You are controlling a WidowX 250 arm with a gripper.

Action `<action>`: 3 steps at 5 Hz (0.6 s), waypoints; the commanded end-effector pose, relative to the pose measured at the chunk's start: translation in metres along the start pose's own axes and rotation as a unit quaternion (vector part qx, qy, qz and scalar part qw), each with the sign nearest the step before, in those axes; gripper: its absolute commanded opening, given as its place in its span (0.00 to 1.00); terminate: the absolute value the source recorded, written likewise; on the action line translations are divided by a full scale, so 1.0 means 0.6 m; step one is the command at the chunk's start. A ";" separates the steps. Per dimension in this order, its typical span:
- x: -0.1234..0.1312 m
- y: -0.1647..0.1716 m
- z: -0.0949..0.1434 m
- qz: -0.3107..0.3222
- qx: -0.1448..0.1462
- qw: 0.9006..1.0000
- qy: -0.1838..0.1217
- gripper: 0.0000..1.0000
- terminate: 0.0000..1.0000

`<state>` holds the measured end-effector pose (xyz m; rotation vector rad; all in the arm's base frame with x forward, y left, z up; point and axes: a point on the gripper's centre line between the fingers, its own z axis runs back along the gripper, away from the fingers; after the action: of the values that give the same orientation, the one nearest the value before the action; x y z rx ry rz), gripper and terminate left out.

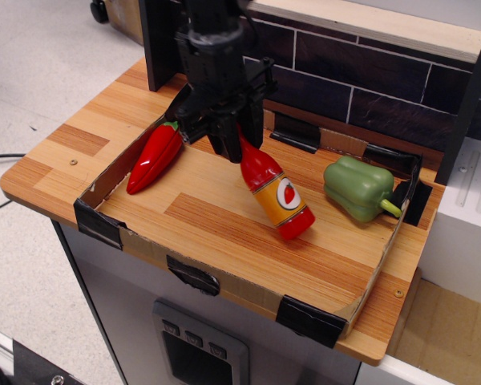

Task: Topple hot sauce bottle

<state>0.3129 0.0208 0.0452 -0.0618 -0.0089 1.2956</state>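
A: Where is the hot sauce bottle [276, 195]?

B: Mid-worktop [224, 233], steeply tilted, base swung right toward the green pepper [358, 188], neck up-left.

A: Why tilted?

B: The fingers [242, 143] pinch its cap and neck from above, probably levering it over. The chili [154, 157] lies clear, left.

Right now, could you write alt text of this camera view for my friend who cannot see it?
A black robot gripper holds the neck of a red hot sauce bottle, which leans steeply toward a green pepper. Both sit in a shallow cardboard tray on a wooden counter, with a red chili pepper to the left.
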 end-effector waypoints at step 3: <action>0.049 -0.008 -0.049 -0.074 0.042 0.989 -0.120 0.00 0.00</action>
<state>0.3136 0.0373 0.0001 0.1879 -0.1166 1.1423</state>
